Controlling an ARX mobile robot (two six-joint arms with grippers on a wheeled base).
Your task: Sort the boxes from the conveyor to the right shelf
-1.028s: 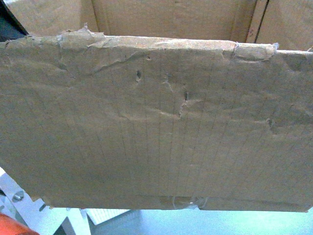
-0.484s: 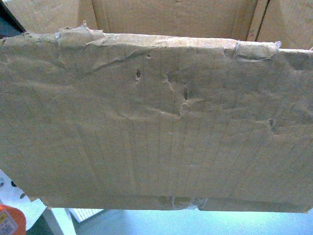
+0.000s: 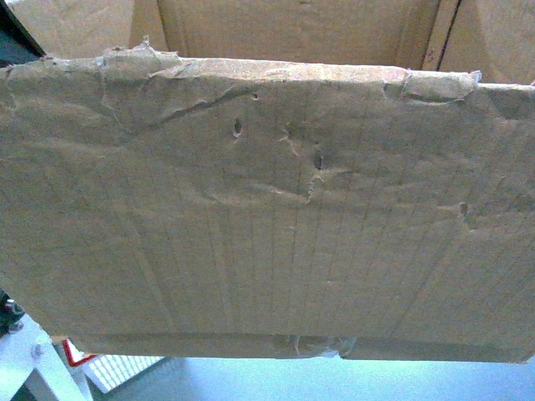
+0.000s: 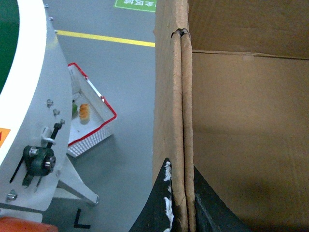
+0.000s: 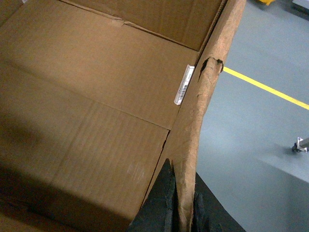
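Note:
A large brown cardboard box [image 3: 267, 209] with ragged, taped top edges fills the head view, held up off the floor. In the left wrist view my left gripper [image 4: 181, 166] is shut on the box's left wall [image 4: 171, 96], one black finger on each face. My right gripper [image 5: 182, 169] is shut on the torn right wall [image 5: 212, 82], and the box's bare inside [image 5: 87, 96] shows beside it. The conveyor's green belt [image 4: 6, 38] and white rim [image 4: 29, 72] lie at the left of the left wrist view. The right shelf is out of view.
A white basket with a red rim [image 4: 91, 116] sits on the grey floor beside the conveyor's grey frame and leg [image 4: 43, 159]. Yellow floor lines [image 4: 106, 38] [image 5: 260, 87] run across. The white frame [image 3: 33, 368] and the basket [image 3: 117, 368] show under the box.
The box keeps its place between both grippers. Beneath it the background has slid: the orange object at lower left has left the head view and the basket's red rim has appeared.

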